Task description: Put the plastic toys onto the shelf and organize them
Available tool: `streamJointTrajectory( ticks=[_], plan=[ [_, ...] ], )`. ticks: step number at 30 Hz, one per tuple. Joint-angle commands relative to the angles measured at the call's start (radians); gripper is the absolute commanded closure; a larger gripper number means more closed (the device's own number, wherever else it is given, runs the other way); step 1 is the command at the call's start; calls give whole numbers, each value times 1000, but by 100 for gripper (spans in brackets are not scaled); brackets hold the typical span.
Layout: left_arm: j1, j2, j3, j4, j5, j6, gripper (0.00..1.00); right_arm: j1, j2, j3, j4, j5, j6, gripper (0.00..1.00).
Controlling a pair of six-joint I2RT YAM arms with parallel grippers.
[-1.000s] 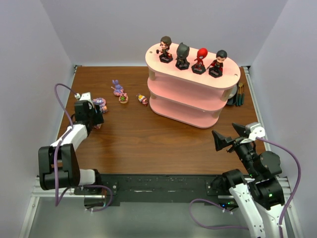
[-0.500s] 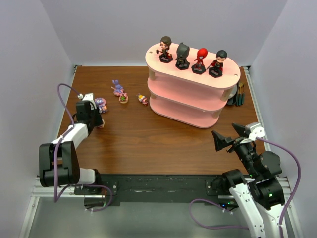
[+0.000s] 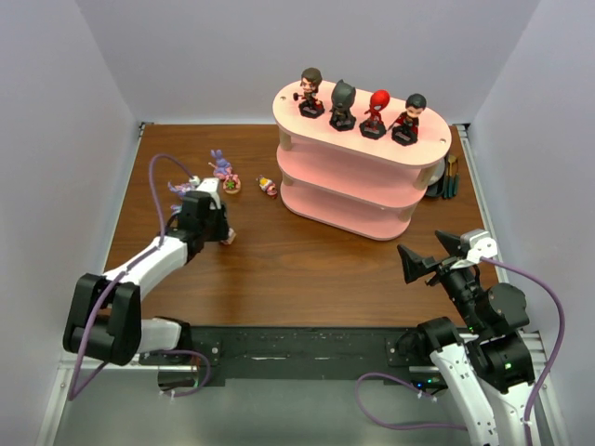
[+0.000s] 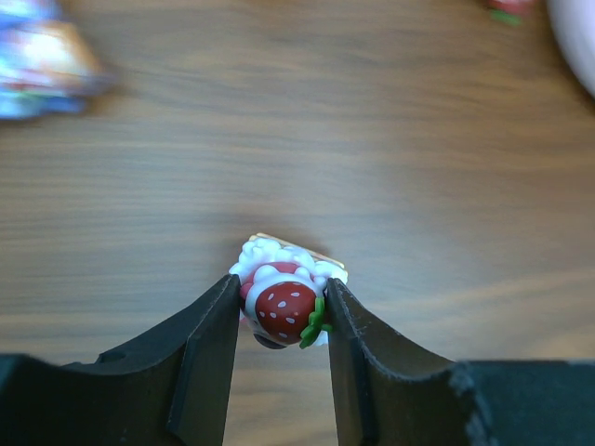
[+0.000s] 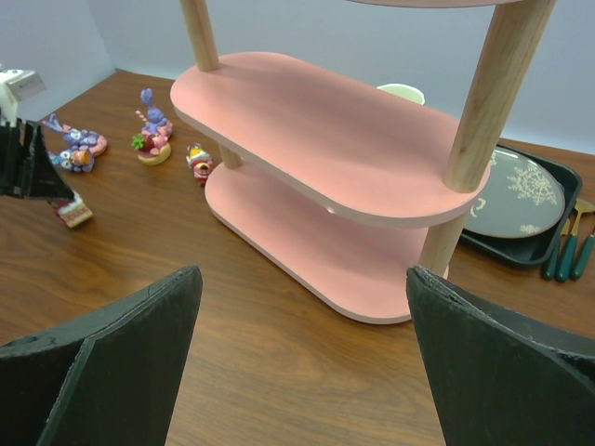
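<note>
Strawberry-topped toy [image 4: 282, 307] is clamped in the left pincer [image 4: 281, 290], right pincer [image 5: 302, 279] agape.

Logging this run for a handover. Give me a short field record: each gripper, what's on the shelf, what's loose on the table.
left gripper: shut on strawberry toy, close above the table
right gripper: open, holding nothing
shelf: four big-headed figures standing on its top board
loose on table: purple long-eared toys and two tiny toys, left of the shelf
</note>
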Motion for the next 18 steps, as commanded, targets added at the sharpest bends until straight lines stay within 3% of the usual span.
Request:
streamJointTrajectory(
  ticks=[1,7,12,18],
  plan=[
    [-161,-1,-50,68,-47,-206,97,4,8,-11,32,2,-6,6],
    [-414,-73,-31,56,-227,-336,100,4,22,-9,32,-9,-8,6],
    [-534,-53,163,-68,-285,-342,100,4,44,-18,63,-104,-19,5],
    [-640,16,395,-300,-323,-416,100,2,208,1,100,-311,61,6]
  ],
)
